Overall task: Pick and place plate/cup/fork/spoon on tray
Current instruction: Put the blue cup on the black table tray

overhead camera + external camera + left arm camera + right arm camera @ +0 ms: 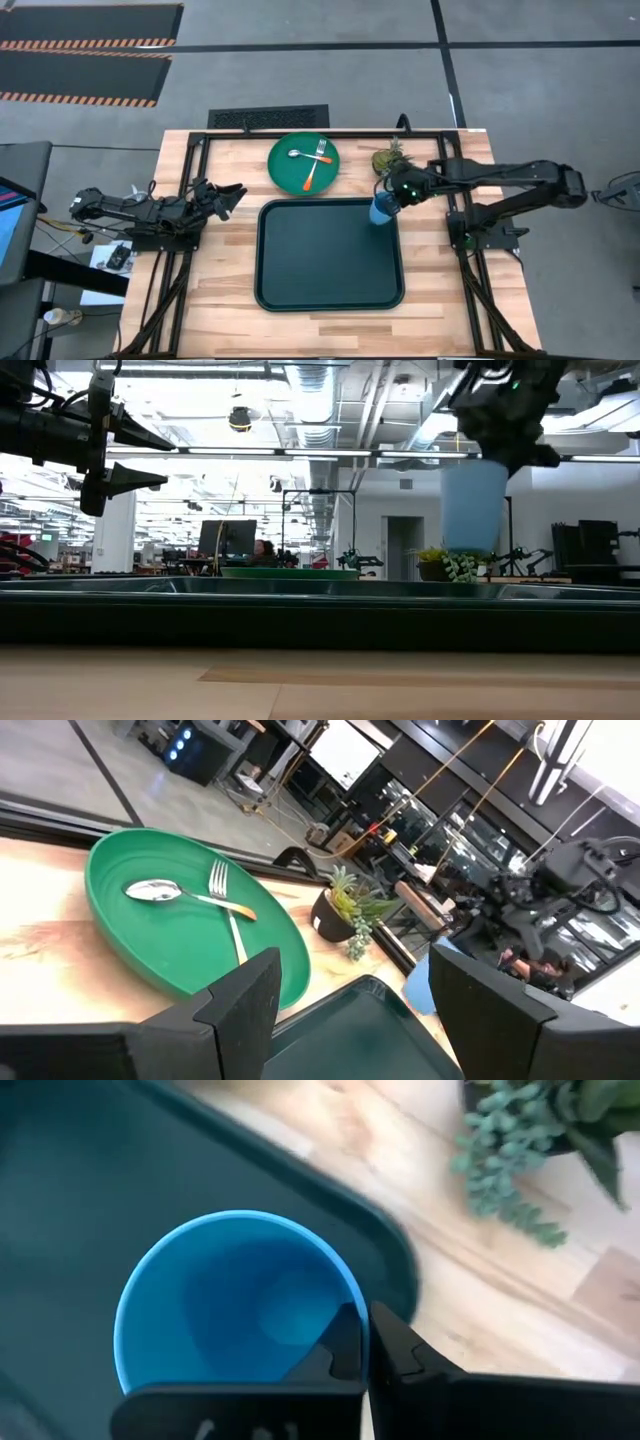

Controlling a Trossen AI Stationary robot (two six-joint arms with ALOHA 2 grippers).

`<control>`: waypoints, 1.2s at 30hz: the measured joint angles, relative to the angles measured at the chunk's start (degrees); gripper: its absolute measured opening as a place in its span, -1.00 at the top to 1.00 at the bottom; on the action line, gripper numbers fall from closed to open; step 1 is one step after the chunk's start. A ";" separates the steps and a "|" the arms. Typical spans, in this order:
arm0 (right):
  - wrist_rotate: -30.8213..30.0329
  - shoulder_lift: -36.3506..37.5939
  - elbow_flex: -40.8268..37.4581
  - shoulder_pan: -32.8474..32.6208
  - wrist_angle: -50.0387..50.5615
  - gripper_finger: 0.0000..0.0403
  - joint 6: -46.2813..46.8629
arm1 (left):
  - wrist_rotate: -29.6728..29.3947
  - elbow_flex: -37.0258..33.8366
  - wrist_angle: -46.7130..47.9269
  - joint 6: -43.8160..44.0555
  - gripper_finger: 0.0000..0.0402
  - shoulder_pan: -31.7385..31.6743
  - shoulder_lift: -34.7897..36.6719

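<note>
The dark tray point(330, 290) lies at the table's middle. The green plate point(303, 163) sits beyond its far edge, with the fork point(316, 165) and the spoon point(301, 154) lying on it. My right gripper point(392, 198) is shut on the light-blue cup point(382, 210), held above the tray's far right corner; the low view shows the cup point(473, 505) well above the tray's rim point(320, 588). My left gripper point(232, 194) is open and empty, above the table left of the tray. My right gripper pinches the cup's rim wall point(352, 1342) with one finger inside the cup and one outside, on the side toward the table's right. The fingers come from above, pointing down. The cup hangs upright, mouth up, lifted clear of the tray.
A small potted plant point(390, 160) stands on the table to the right of the plate, just beyond the tray's far right corner. The tray's inside is bare. Black frame rails run along the table's left and right sides.
</note>
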State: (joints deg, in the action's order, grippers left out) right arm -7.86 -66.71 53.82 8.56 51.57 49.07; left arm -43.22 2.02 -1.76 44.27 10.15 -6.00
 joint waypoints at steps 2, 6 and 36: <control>-0.10 -1.69 -0.04 1.09 -0.35 0.94 -1.23 | -0.90 0.00 -0.02 0.02 -0.19 -0.01 0.00; -0.05 -6.06 -0.03 2.16 -2.52 0.93 -4.00 | -2.49 -0.02 -0.04 0.04 -0.19 -0.01 0.00; -4.24 -13.23 -0.07 1.66 -4.37 0.66 -6.02 | -1.49 -0.02 -0.02 2.56 -0.19 0.00 0.00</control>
State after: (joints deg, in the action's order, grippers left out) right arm -12.10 -79.94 53.76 10.22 47.20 43.05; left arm -44.71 2.00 -1.78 46.83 10.15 -6.00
